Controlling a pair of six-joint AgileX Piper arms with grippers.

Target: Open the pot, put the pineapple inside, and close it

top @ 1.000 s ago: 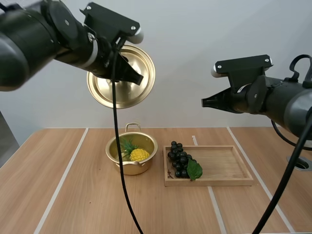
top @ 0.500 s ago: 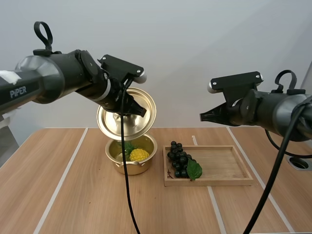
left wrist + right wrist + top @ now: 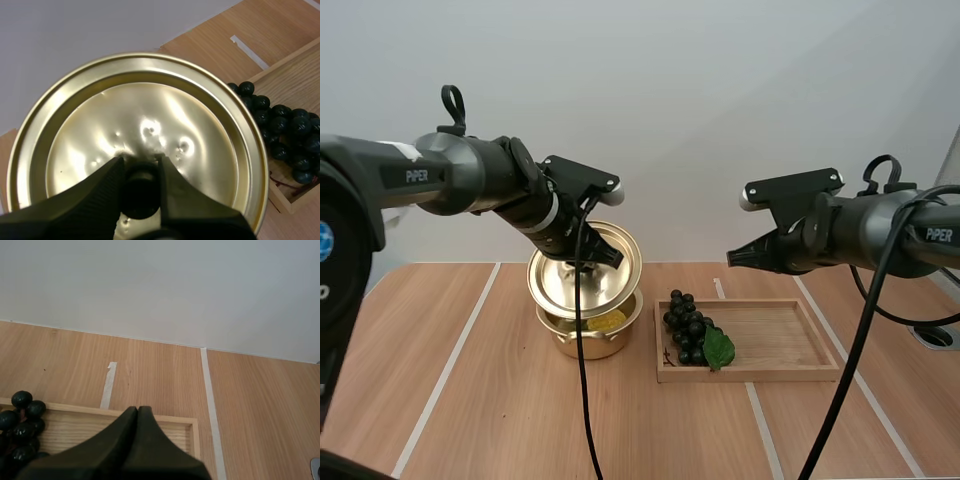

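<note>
A gold pot [image 3: 588, 338] stands on the table, and a strip of the yellow pineapple [image 3: 607, 321] shows inside it. The gold lid [image 3: 582, 275] hangs tilted just above the pot's rim. My left gripper [image 3: 588, 262] is shut on the lid's black knob [image 3: 138, 186], its fingertips [image 3: 111, 176] pinching it against the lid's top [image 3: 140, 125]. My right gripper [image 3: 734, 260] hovers above the wooden tray [image 3: 790, 345], shut with nothing in it; its fingers [image 3: 136, 425] lie together as one wedge over the tray's far rim [image 3: 165, 419].
A bunch of dark grapes [image 3: 688, 328] with a green leaf lies at the tray's left end, close to the pot. The grapes [image 3: 285, 135] also lie beside the lid, and grapes [image 3: 20, 425] sit near my right fingers. White tape lines cross the table.
My left gripper has carried the lid down from high above the table to just over the pot, now covering most of the pineapple. The right arm moved down slightly.
</note>
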